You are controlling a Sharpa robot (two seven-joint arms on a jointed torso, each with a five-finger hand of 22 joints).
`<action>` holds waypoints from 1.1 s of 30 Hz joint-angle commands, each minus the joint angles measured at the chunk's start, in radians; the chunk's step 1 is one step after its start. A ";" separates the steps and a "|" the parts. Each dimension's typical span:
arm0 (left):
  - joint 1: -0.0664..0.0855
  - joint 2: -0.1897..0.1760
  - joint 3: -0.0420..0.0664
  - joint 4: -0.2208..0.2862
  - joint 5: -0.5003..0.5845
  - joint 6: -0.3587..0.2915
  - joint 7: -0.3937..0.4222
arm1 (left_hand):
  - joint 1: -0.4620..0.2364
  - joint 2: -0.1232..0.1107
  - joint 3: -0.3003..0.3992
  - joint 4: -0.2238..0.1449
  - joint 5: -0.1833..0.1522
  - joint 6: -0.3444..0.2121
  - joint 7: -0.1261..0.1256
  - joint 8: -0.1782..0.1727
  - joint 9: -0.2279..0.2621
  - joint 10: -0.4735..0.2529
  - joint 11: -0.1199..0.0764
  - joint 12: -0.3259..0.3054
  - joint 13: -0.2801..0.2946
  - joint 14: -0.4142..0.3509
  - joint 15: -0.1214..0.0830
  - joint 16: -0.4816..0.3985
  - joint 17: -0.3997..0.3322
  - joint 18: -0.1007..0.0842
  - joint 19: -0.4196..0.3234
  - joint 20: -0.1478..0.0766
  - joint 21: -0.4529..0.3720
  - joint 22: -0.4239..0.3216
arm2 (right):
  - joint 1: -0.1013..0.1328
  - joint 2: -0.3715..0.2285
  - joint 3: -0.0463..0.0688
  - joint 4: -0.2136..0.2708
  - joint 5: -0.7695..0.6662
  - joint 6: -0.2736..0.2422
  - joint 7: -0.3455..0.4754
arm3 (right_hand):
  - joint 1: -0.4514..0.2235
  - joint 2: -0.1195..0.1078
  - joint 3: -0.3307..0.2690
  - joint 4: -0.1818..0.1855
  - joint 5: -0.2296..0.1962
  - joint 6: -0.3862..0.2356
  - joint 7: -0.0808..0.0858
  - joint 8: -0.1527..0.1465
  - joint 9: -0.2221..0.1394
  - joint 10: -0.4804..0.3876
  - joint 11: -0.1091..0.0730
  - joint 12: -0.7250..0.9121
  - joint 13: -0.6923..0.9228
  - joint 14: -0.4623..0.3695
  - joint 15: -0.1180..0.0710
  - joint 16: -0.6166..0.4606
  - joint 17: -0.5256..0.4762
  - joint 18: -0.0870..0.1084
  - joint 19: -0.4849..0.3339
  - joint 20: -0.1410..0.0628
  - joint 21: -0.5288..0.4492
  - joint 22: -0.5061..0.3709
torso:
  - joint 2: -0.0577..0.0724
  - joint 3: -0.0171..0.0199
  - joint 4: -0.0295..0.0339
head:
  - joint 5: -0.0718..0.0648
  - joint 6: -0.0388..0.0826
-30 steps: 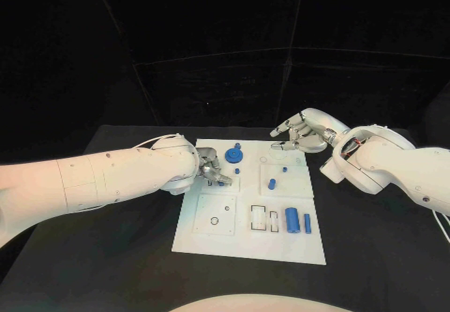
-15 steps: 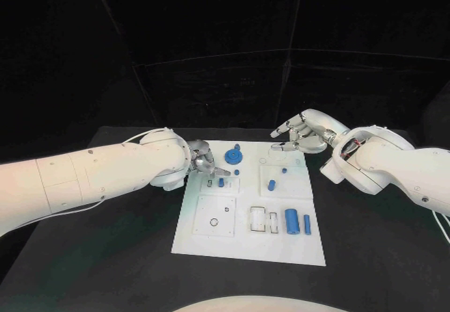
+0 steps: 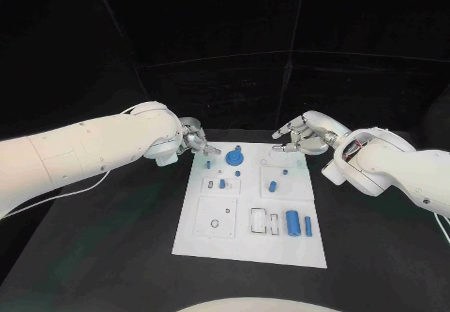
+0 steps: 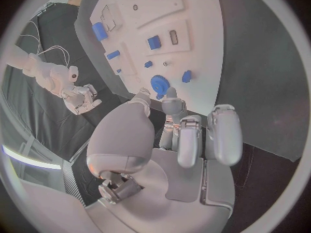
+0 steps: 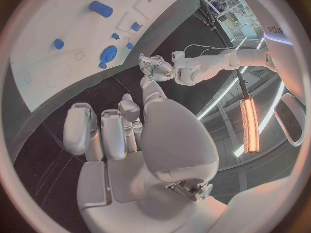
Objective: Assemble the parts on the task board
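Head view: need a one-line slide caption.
Both hands, left and right, hover empty at the far end of the white task board, where blue parts such as a gear sit.

The black table (image 3: 112,260) runs out wide to the left, right and front under a dull matte top, and a thin white cable (image 3: 441,227) trails across it near its right edge. Behind the table hangs a black backdrop (image 3: 225,78), with faint seams where its panels meet. In the right wrist view a long orange-lit strip (image 5: 246,127) glows off in the room beyond.
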 commanded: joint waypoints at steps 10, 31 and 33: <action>0.003 0.106 -0.016 -0.195 -0.054 0.152 0.036 | 0.011 0.020 -0.012 0.002 0.003 -0.003 0.004 -0.011 -0.010 -0.006 0.004 0.002 0.001 0.105 0.009 0.003 0.263 0.013 0.004 0.009 0.004 0.008 | 0.002 0.008 0.001 -0.001 -0.001 0.011 -0.001 | -0.003 0.005 -0.004 0.002 0.010 -0.002 0.000 0.003 0.000 -0.009 0.000 -0.001 0.000 0.040 -0.004 -0.006 -0.001 0.007 -0.004 0.002 -0.004 -0.001 | 0.004 -0.0011 -0.0046 | 0.008 0.000; -0.011 0.177 -0.027 -0.312 -0.106 0.218 0.054 | 0.012 0.022 -0.021 0.001 0.003 0.006 0.002 -0.011 -0.013 -0.004 0.004 0.008 0.004 0.105 0.009 0.003 0.263 0.011 0.008 0.011 0.010 0.016 | 0.002 0.016 0.001 -0.005 -0.002 0.011 0.000 | -0.001 0.007 -0.005 0.002 0.015 -0.002 0.000 0.004 0.000 -0.009 0.000 0.000 0.000 0.040 -0.004 -0.006 -0.001 0.007 -0.004 0.002 -0.004 -0.001 | 0.001 -0.0001 -0.0026 | 0.009 -0.009; -0.012 0.179 -0.027 -0.313 -0.106 0.224 0.056 | 0.013 0.022 -0.021 0.000 0.003 0.007 0.002 -0.011 -0.013 -0.004 0.004 0.008 0.004 0.105 0.009 0.003 0.263 0.011 0.008 0.011 0.010 0.017 | 0.002 0.016 0.001 -0.005 -0.002 0.012 0.000 | -0.001 0.007 -0.005 0.002 0.015 -0.002 0.000 0.004 0.000 -0.009 0.000 0.000 0.000 0.040 -0.004 -0.006 -0.001 0.007 -0.004 0.002 -0.004 -0.001 | 0.001 0.0001 -0.0021 | 0.009 -0.009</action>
